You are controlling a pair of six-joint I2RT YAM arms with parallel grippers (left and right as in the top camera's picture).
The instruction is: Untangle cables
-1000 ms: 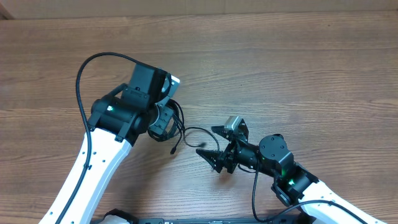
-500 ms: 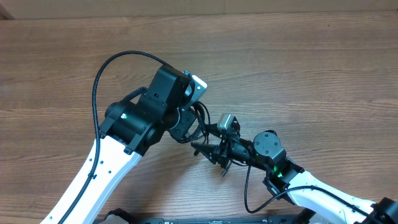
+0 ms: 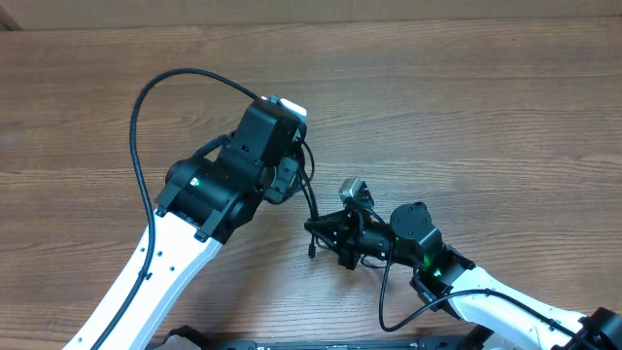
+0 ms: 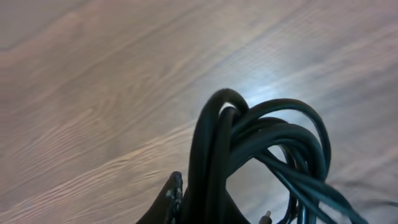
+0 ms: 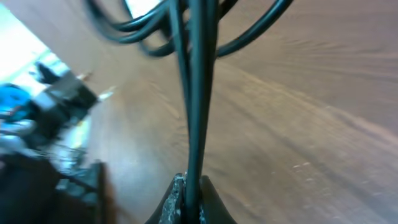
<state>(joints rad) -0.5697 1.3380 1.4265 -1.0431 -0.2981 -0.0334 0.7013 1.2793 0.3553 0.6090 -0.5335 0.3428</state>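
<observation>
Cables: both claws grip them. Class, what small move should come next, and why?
Probably ease the right claw slowly away from the left claw: each pinches strands of the cables, which are looped together between them.

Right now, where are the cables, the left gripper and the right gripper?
cables [image 4: 273, 134], left wrist view, on the looped strands of the bundle.
left gripper [image 4: 198, 208], left wrist view, between its fingertips, shut on the cables.
right gripper [image 5: 191, 190], right wrist view, between its fingertips, shut on a taut strand.
</observation>
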